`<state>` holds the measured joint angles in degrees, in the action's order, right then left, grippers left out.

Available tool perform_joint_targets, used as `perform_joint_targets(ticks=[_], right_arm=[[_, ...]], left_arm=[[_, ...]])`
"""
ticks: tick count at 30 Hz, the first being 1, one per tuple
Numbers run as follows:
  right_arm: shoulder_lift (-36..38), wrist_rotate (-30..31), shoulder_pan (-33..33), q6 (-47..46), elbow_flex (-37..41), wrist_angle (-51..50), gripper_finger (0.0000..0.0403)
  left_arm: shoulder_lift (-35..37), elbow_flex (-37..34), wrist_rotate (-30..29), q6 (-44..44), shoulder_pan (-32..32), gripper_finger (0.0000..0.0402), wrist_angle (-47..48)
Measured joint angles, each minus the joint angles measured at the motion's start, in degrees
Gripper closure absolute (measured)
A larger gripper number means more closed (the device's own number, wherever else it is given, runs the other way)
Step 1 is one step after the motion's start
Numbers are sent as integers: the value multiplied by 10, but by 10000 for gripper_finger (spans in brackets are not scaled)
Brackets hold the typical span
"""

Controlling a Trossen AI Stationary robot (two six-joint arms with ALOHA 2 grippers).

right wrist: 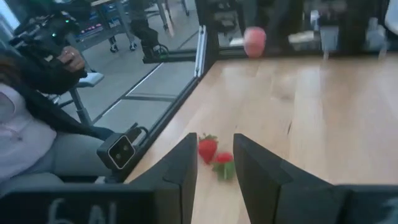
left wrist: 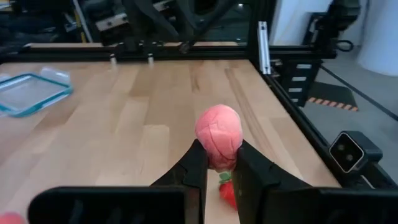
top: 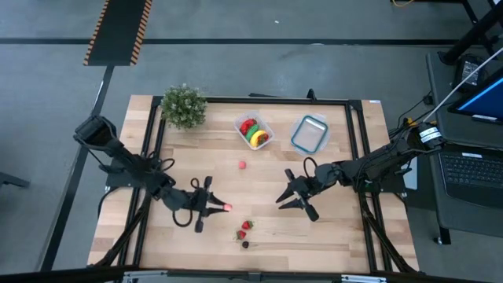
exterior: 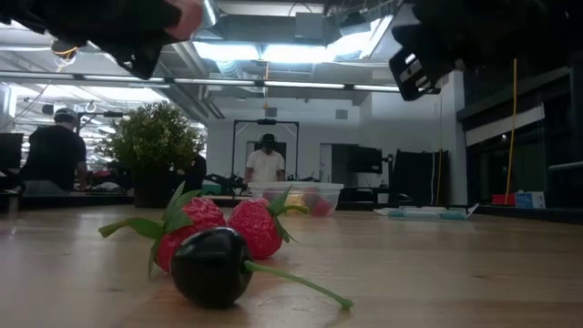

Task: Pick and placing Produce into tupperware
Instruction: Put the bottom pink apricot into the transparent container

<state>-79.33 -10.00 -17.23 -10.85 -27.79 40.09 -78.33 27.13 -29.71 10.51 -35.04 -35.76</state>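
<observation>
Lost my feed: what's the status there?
Left gripper shut on pink round toy fruit. Right gripper open, above table. Clear squarish tupperware part-filled. Path unobstructed.

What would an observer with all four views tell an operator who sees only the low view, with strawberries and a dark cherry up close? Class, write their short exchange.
Operator: Is the left gripper carrying anything?
Observer: Yes. The left gripper is shut on a pink fruit, held above the table.
Operator: And the right gripper, is it on the strawberries yet?
Observer: No. The right gripper is open and empty, pointing toward the two strawberries without touching them.
</observation>
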Motion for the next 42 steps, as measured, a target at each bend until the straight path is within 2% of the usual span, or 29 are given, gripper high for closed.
perform_joint_targets(ticks=[7,12,14,18,25,30,36,42], right_arm=[[-1,2,1,52,0,40,297],[-18,76,1,52,0,44,297],[-32,88,2,65,0,62,294],[-63,88,1,85,-14,99,270],[-111,89,5,111,-79,87,211],[-138,89,21,119,-127,23,189],[-177,89,37,131,-173,13,186],[-185,89,47,131,-189,0,184]], left_arm=[[0,-1,104,-51,80,359,-51],[-1,-1,174,-67,135,359,-86],[-6,-1,194,-67,151,359,-91],[-37,-1,223,-67,176,359,-118],[-107,1,282,-80,216,359,-217],[-113,16,300,-85,224,360,-219],[-113,21,321,-96,224,360,-215],[-113,21,320,-96,224,360,-203]])
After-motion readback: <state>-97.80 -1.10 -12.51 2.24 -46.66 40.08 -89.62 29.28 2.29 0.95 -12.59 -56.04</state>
